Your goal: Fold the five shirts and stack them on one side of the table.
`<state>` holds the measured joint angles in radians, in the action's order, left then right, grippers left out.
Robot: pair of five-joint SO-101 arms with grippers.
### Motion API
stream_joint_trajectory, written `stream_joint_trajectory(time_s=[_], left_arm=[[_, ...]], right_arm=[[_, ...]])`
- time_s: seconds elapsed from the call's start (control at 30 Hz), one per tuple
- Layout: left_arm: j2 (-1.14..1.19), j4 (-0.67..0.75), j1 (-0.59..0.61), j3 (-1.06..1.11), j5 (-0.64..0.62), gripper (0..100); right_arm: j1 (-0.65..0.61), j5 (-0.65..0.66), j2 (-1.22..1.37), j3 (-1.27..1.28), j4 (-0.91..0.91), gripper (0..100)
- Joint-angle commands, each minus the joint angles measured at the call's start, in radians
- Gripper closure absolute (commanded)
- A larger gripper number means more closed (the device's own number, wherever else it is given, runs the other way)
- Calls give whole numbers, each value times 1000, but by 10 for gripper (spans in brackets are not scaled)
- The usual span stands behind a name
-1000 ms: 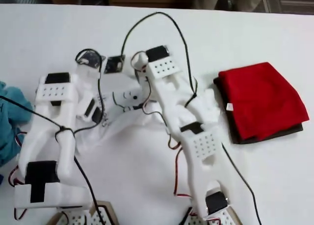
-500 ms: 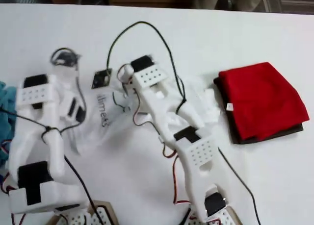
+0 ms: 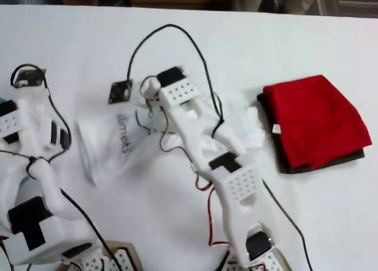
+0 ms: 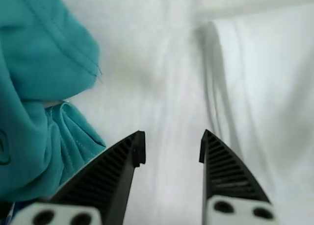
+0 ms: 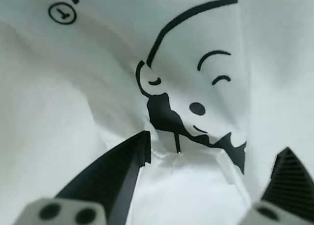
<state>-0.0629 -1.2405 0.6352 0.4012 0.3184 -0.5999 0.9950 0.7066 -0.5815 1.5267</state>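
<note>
White tabletop (image 3: 283,41) carries a crumpled white shirt (image 3: 109,144) left of centre, a folded red shirt (image 3: 316,117) atop a dark shirt (image 3: 331,161) at right, and a teal shirt (image 4: 34,78) at left. Right gripper (image 5: 214,154) gapes over the white shirt's print; left gripper (image 4: 169,147), jaws apart, hangs between teal and white shirts.

White table (image 3: 307,41): a crumpled white shirt (image 3: 112,144) lies just off its centre toward 9 o'clock, a folded dark shirt (image 3: 283,160) at 3 o'clock carries a folded red shirt (image 3: 316,120), and a teal shirt (image 4: 34,87) lies bunched at 9 o'clock
</note>
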Motion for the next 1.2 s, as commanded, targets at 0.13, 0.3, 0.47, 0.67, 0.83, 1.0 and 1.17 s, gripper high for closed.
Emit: stream_joint_trajectory(time_s=[0.13,0.3,0.47,0.67,0.83,1.0,1.17], left_arm=[[-37,9,11,-13,-12,789],[-38,9,12,-15,-12,789],[-40,23,12,-15,-12,789],[-41,23,14,-15,-12,789],[-34,26,17,-15,-25,789],[-34,31,6,-12,-63,789],[-32,-37,-95,-4,-64,788]], right_arm=[[-8,-100,-4,15,-25,611],[-8,-100,-33,78,2,611],[-8,-117,-65,176,1,611],[-27,-138,-77,328,-68,611],[-62,-175,-170,364,-68,611],[-42,-176,-331,362,-68,611],[31,-172,-444,361,-90,611]])
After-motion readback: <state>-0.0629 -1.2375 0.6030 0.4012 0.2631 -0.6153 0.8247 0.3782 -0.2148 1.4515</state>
